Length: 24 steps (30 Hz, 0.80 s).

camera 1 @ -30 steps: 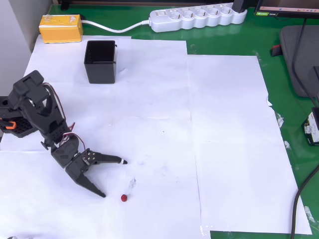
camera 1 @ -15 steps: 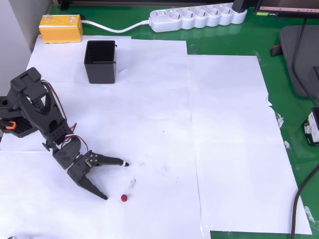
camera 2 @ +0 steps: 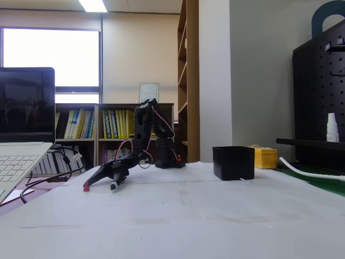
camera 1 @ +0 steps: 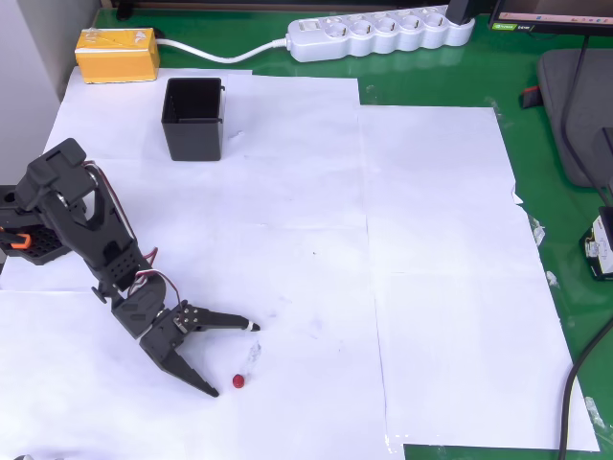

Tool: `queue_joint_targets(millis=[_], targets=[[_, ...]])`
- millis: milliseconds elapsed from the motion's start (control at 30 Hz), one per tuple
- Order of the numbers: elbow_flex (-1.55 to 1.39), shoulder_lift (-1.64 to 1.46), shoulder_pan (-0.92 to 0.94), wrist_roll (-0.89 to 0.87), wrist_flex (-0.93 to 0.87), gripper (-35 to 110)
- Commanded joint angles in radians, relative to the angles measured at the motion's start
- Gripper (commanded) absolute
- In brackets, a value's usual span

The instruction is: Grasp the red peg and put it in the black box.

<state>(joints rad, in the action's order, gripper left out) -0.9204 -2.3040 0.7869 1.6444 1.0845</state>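
Red peg (camera 1: 238,380): at four o'clock off my hand (camera 1: 234,358), just beside lower fingertip; hand wide open, empty.

Red peg (camera 1: 238,380) on paper; black box (camera 1: 192,118) upright, well apart.

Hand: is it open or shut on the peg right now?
Open. In the overhead view the hand has its two fingers spread in a wide V, and the peg lies on the paper beside the lower fingertip, not gripped.
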Motion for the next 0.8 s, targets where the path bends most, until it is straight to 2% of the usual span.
queue_joint_targets(millis=[0, 767], targets=[[-0.087, -0.015, 0.011, 0.002, -0.015, 46], [-0.114, -0.026, -0.031, -0.006, -0.023, 46]])
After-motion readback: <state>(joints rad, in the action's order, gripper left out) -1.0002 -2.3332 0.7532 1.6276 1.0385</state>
